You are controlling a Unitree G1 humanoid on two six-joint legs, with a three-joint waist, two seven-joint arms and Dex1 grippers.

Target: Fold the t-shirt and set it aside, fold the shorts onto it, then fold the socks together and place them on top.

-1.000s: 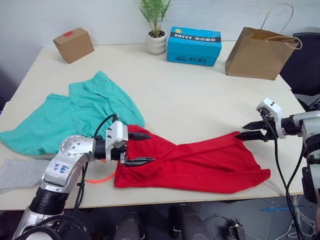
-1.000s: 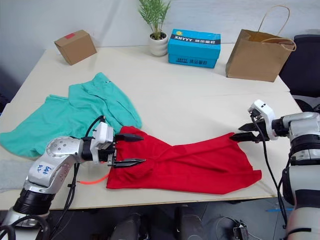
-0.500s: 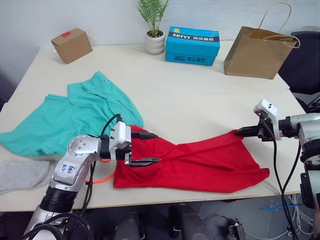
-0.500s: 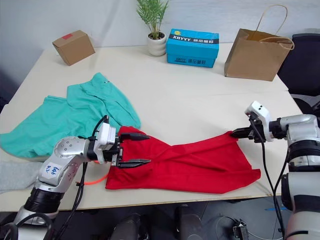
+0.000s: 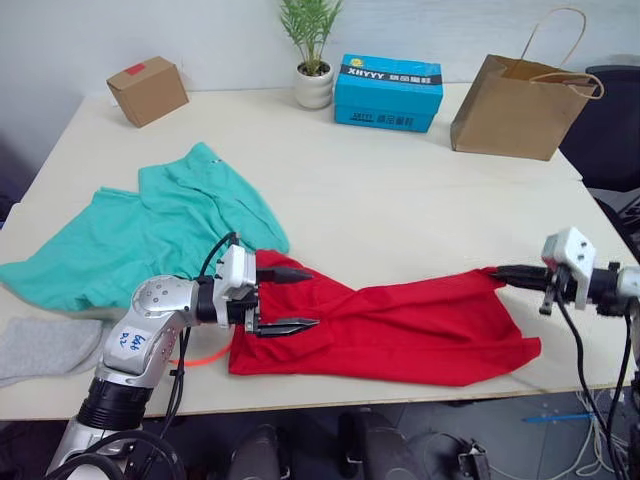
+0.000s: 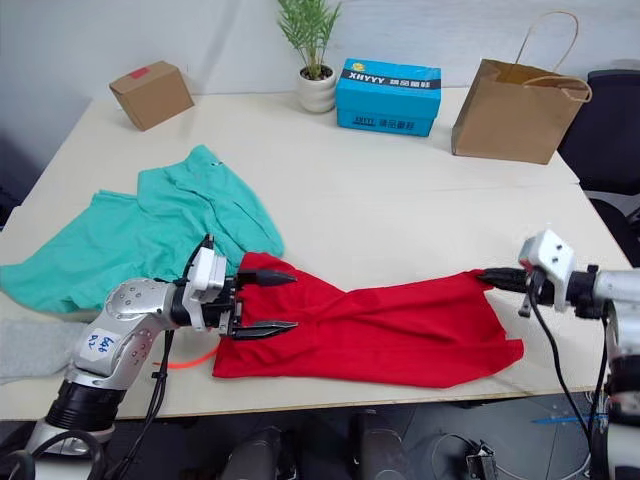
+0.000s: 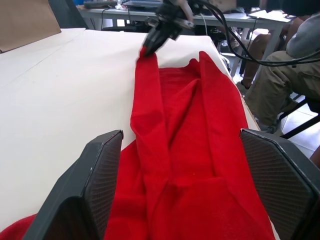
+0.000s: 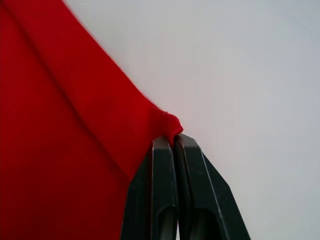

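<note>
Soft, light, limp t-shirt [image 5: 400,325] lying rumpled along near table [image 5: 400,200] edge, pinched at far corner by right gripper [image 8: 172,142], left gripper [image 5: 290,298] spread wide over other end; best taken by corners.

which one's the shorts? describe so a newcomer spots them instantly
On the table, look to the robot's left half: the shorts are the wide teal-green cloth spread there. They lie beside the red t-shirt and next to the small grey socks; they are the only teal item.
</note>
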